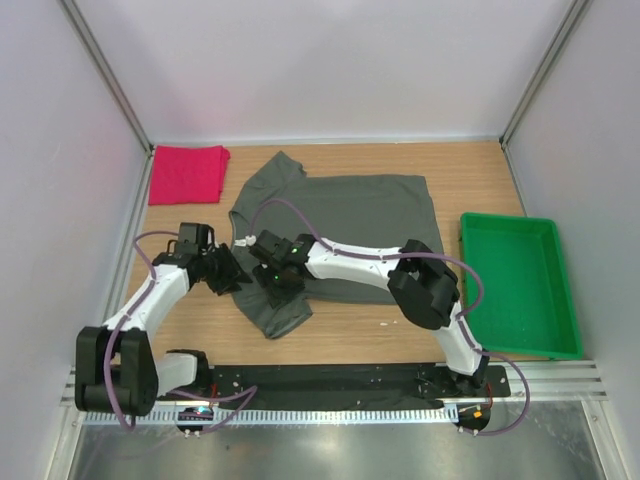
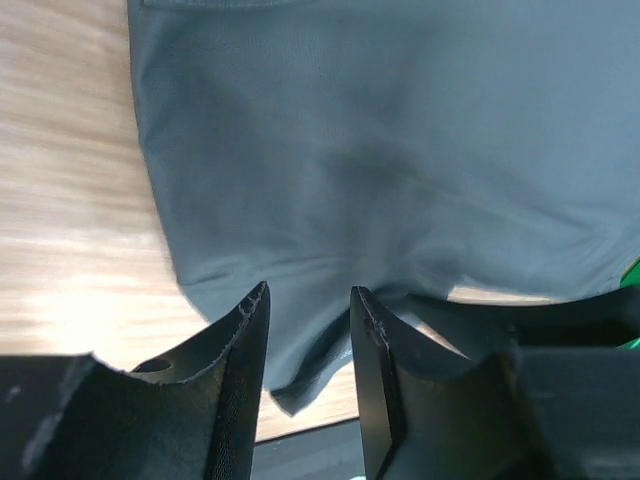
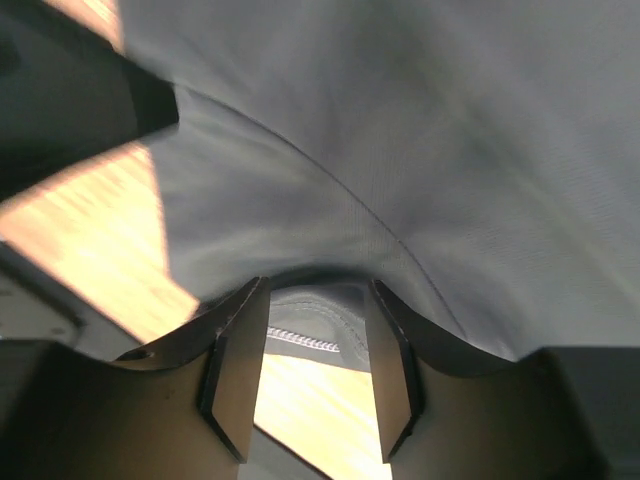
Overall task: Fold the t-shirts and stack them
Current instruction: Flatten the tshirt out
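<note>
Top external view: the grey shirt (image 1: 370, 210) lies spread on the desk (image 1: 480, 170), one sleeve pointing toward the near edge. The red shirt (image 1: 187, 173) sits folded at the far left corner, apart from the grey one. A green tray (image 1: 515, 290) stands at the right. The left end effector (image 1: 235, 275) and right end effector (image 1: 280, 288) sit close together at that near sleeve.

Left wrist view: the fingers (image 2: 245, 340) stand apart, and the grey shirt's edge shows in the gap.

Right wrist view: the fingers (image 3: 235, 350) stand apart, and cloth arches over their tips.
</note>
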{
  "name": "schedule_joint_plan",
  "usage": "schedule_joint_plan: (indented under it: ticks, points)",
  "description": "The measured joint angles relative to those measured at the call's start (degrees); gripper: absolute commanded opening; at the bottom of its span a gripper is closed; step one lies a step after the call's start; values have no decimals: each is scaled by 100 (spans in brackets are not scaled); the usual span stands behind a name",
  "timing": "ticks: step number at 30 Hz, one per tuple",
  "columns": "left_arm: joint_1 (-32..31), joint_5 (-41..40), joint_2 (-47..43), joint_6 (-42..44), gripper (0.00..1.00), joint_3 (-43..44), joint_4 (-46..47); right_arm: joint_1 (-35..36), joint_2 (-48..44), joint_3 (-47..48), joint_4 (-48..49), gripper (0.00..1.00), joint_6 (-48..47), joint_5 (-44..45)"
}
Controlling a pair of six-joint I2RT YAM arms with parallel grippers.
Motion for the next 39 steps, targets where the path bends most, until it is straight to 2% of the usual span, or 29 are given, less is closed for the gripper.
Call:
schedule_joint_plan:
  ticks: [7,16,24,32,36,39]
  points:
    - [85,149,789,-302,38,-20,761,219,173,15,-192,38,-92,334]
    - [321,195,1462,-382,37,-127,1034,363,245,74,-234,37,-90,444]
    - [404,448,1648,-455,37,-125,1281,472,127,-398,-155,38,-98,413]
    - [409,501,1685,-442,36,-120,1366,483,-949,-1738,-411,41,-111,190]
    - [409,372,1530,-431,42,-120,1257,468,-1082,-1624,-533,43,-116,212]
    - [413,225,1134,-446,42,-133,951,437,-964,-1257,-542,44,-90,258]
